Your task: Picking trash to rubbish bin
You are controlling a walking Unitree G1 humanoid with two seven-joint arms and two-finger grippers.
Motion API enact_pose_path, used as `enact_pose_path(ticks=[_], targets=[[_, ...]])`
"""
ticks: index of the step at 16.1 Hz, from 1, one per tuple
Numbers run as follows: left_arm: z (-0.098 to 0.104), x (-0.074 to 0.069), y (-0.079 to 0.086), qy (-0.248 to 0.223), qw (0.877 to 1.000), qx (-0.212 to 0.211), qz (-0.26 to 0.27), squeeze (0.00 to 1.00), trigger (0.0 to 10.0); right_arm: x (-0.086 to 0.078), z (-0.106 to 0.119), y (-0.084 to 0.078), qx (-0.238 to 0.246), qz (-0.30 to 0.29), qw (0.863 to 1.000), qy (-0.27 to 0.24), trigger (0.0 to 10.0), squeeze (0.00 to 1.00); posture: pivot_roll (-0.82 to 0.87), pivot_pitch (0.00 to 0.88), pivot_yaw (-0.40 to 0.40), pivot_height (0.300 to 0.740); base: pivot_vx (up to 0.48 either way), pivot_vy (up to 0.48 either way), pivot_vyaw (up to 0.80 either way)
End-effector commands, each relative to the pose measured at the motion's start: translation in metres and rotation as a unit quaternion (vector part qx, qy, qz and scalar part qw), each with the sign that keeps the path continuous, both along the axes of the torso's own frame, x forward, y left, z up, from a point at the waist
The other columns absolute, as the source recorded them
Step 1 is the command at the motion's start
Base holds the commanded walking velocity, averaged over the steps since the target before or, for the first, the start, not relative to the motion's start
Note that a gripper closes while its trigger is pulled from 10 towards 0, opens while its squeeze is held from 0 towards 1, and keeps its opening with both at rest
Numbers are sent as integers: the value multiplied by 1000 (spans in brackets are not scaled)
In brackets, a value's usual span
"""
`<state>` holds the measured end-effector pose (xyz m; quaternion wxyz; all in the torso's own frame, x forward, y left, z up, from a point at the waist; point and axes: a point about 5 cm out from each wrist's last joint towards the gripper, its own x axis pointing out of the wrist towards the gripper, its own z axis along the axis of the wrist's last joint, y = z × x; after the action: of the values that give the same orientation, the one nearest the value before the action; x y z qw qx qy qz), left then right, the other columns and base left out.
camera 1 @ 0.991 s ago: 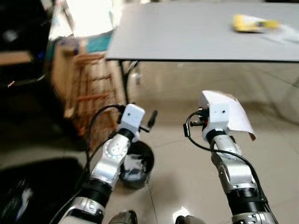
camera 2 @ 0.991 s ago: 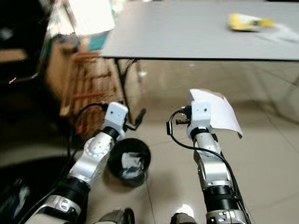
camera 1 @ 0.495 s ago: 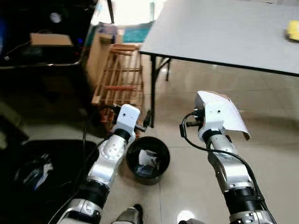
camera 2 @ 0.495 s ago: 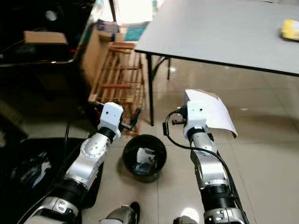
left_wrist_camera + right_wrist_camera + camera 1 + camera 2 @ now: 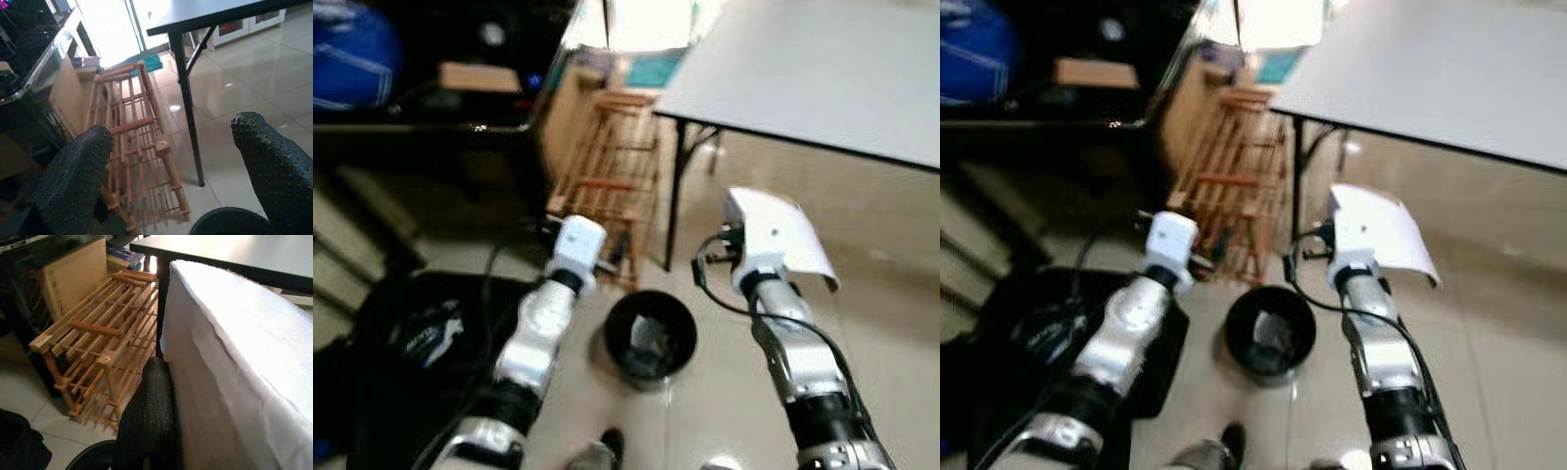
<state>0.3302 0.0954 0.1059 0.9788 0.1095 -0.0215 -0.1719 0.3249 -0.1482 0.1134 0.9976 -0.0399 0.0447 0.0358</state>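
Observation:
A round black rubbish bin [image 5: 651, 339] stands on the tiled floor between my two arms, with crumpled trash inside; its rim [image 5: 230, 221] also shows in the left wrist view. My right gripper [image 5: 773, 217] is shut on a white sheet of paper [image 5: 791, 240], held up to the right of the bin. One black finger [image 5: 146, 416] presses against the paper [image 5: 230, 382] in the right wrist view. My left gripper [image 5: 171, 166] is open and holds nothing, raised left of the bin, with its fingers [image 5: 73, 181] spread wide.
A grey table [image 5: 822, 78] stands ahead on black legs [image 5: 674, 206]. A wooden rack [image 5: 612, 191] leans by a cardboard box left of it. A black bag [image 5: 401, 352] lies on the floor at the left. Dark furniture fills the far left.
The whole view has swung left, so the table slid to the right and the bag and dark furniture came in. The right gripper still holds the paper; the bin sits more central.

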Motion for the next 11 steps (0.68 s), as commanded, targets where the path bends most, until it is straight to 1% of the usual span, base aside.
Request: enact_pose_path(ticks=[1, 4, 5, 7, 9, 10, 11], targets=[[-3, 0, 7, 6, 1000, 9, 11, 0, 10000, 0, 1, 4, 7, 7, 1000, -3, 10000, 0, -42, 132, 61, 740, 0, 0, 800], [-6, -3, 6, 13, 1000, 11, 8, 0, 10000, -1, -1, 4, 8, 7, 1000, 0, 10000, 0, -44, 137, 62, 740, 0, 0, 796], [-8, -4, 7, 17, 1000, 12, 8, 0, 10000, -2, -2, 3, 10, 3, 1000, 2, 10000, 0, -44, 139, 63, 740, 0, 0, 431], [-8, -5, 14, 18, 1000, 14, 13, 0, 10000, -3, -3, 2, 9, 0, 1000, 4, 10000, 0, -44, 140, 63, 740, 0, 0, 0], [-11, -8, 24, 22, 999, 15, 19, 0, 10000, -4, -5, 0, 9, -3, 1000, 5, 10000, 0, -43, 142, 61, 740, 0, 0, 0], [-16, -12, 31, 33, 999, 14, 14, 0, 10000, -6, -6, 0, 9, -5, 1000, 8, 10000, 0, -43, 142, 61, 740, 0, 0, 0], [-18, -14, 35, 39, 999, 22, 13, 0, 10000, -7, -7, -1, 8, -7, 1000, 10, 10000, 0, -41, 145, 59, 740, 0, 0, 0]])
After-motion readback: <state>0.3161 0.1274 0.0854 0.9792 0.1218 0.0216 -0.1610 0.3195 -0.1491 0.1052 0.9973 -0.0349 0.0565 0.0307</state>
